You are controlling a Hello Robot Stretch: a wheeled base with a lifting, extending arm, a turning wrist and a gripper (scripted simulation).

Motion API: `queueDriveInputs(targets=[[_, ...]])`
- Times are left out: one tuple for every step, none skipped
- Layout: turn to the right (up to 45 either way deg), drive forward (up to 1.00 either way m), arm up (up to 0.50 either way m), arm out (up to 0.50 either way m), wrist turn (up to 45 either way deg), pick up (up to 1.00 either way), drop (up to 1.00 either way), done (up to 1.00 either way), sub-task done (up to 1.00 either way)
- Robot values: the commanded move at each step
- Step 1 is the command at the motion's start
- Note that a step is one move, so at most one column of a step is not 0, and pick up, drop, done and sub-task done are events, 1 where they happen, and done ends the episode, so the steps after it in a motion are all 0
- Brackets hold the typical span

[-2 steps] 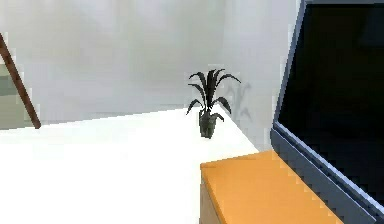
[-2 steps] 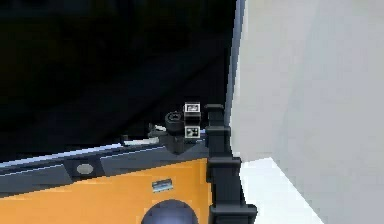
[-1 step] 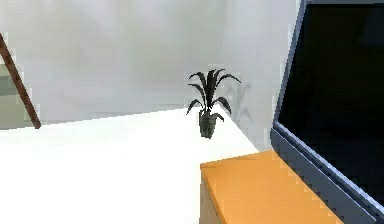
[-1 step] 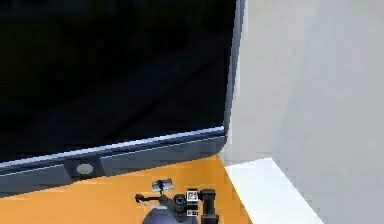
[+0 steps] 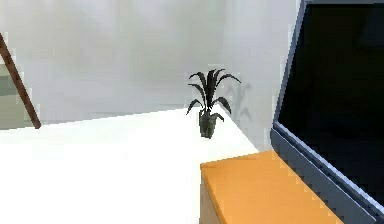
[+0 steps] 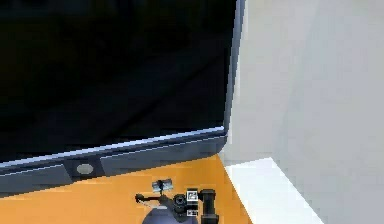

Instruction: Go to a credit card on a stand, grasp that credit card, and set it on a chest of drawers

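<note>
Pale walls (image 5: 110,50) and a white floor (image 5: 90,165) meet in a corner where a dark-leaved potted plant (image 5: 208,105) stands. A brown slanted bar (image 5: 20,85) crosses the forward view's left edge. Along that view's right side rises a large television (image 5: 340,90) with a black screen and a blue-grey frame. It stands on an orange counter (image 5: 260,190) whose corner shows at the bottom. The arm side view faces the television head on; its lower bezel carries a small round button (image 6: 85,169). A strip of the orange top runs in front of the bezel, with white floor past the counter's end at the right. Low in this view, just right of the middle, the dark arm (image 6: 210,207) ends in small white marked squares (image 6: 190,193). Left of them the hand (image 6: 150,199) shows against the orange top, near the television's bottom edge. Whether the hand grips anything cannot be told. Where the credit card lies relative to the hand cannot be told either: the pale specks beside the fingers are too small to name.
</note>
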Motion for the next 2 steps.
queueDriveInputs(targets=[[0.0, 0.0, 0.1, 0.0, 0.0, 0.0, 0.0, 0.0, 0.0], [0.0, 0.0, 0.3, 0.0, 0.0, 0.0, 0.0, 0.0, 0.0]])
